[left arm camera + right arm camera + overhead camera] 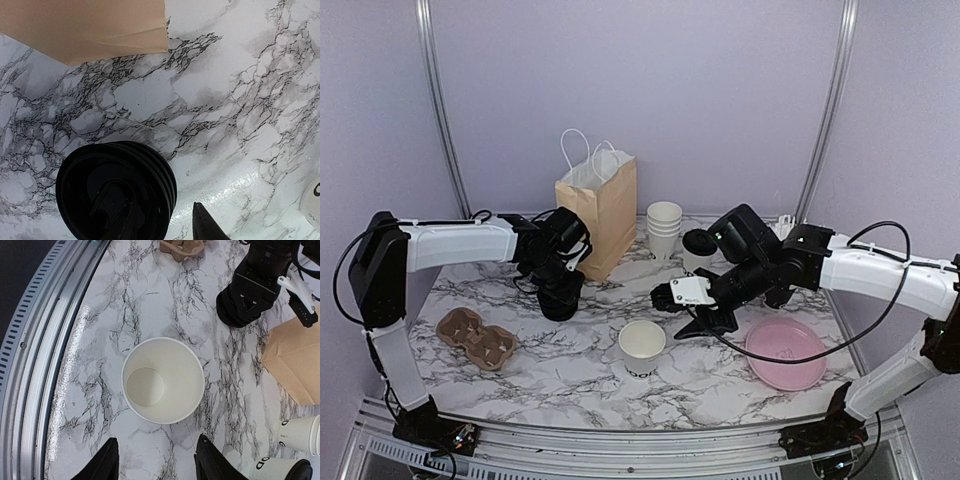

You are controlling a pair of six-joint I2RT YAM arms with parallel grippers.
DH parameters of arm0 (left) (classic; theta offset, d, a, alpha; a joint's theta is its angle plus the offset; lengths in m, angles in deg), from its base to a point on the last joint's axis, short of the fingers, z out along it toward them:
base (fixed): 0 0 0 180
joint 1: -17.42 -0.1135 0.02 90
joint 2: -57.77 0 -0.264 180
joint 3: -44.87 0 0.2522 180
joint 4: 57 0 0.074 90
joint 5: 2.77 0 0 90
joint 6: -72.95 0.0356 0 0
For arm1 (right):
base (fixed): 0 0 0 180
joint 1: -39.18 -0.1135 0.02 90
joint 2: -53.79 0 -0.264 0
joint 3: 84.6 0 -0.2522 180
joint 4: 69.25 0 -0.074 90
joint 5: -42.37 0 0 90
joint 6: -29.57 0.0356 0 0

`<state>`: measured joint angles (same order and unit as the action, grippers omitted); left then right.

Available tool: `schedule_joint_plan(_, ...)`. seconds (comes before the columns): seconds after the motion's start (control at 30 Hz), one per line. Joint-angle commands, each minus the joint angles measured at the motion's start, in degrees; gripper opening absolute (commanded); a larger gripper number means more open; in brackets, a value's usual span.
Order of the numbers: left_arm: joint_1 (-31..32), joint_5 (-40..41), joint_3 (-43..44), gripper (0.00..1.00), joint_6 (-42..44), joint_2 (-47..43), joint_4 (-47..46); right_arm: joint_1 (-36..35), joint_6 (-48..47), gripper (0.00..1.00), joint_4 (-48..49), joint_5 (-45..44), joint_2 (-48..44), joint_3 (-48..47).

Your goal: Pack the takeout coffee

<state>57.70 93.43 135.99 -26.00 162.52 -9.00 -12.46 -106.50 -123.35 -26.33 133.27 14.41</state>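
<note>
The takeout coffee (699,247), a white cup with a black lid, stands at the back next to the cup stack. It also shows at the lower right edge of the right wrist view (280,471). My right gripper (698,325) (157,465) is open and empty, hovering just right of a lidless white cup (642,345) (163,380), its fingers apart from it. My left gripper (558,283) (155,230) hovers over a stack of black lids (560,308) (116,192). One finger (207,225) shows just right of the stack; the other is lost against the black lids.
A brown paper bag (598,205) (85,27) (295,360) stands at the back centre. A stack of lidless cups (664,228) (300,432) is beside it. A cardboard cup carrier (475,337) lies front left, a pink plate (785,352) front right.
</note>
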Motion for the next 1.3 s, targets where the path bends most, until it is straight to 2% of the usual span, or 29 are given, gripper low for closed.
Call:
schedule_joint_plan(0.0, -0.11, 2.17, 1.58, 0.36, -0.30, 1.31, 2.51, 0.51, 0.78, 0.50, 1.30, 0.93, -1.19, -0.02)
schedule_joint_plan(0.23, -0.11, 2.09, 1.82, 0.28, -0.44, 2.46, 3.20, 0.50, 0.54, 0.50, 1.53, 0.76, 0.09, 0.34)
schedule_joint_plan(0.43, -0.11, 1.38, 1.90, 0.13, -1.31, 1.90, 3.51, 0.48, 0.48, 0.50, 1.57, 0.64, 0.37, 0.26)
schedule_joint_plan(0.6, -0.11, 0.43, 2.27, 0.08, -2.50, -0.06, 4.22, 0.51, 0.49, 0.50, 1.51, 0.59, 0.99, 0.08)
schedule_joint_plan(0.87, -0.11, -1.46, 3.30, 0.07, -3.67, -6.22, 6.64, 0.48, 0.50, 0.49, 0.54, 0.71, 2.33, -1.45)
schedule_joint_plan(0.97, 0.04, -5.48, 3.73, 0.06, -4.63, -11.17, 6.15, 0.87, 2.21, 0.49, 1.30, 0.15, 2.17, -2.91)
schedule_joint_plan(1.07, 0.55, -14.82, 3.09, 0.06, -5.24, -17.45, 0.49, 4.26, 6.95, 0.49, 4.99, 1.78, 2.46, -5.55)
schedule_joint_plan(1.13, 0.55, -21.62, 0.74, 0.06, -6.96, -22.44, -6.52, 7.98, 11.93, 0.55, 8.64, 4.52, 2.88, -7.60)
schedule_joint_plan(1.23, 0.51, -30.46, -3.44, 0.05, -10.35, -28.91, -18.17, 15.06, 25.51, 0.78, 15.27, 9.04, 4.88, -10.20)
schedule_joint_plan(1.27, 0.51, -32.76, -5.73, 0.05, -11.90, -30.70, -23.31, 17.46, 29.30, 0.82, 16.73, 13.53, 6.15, -10.81)
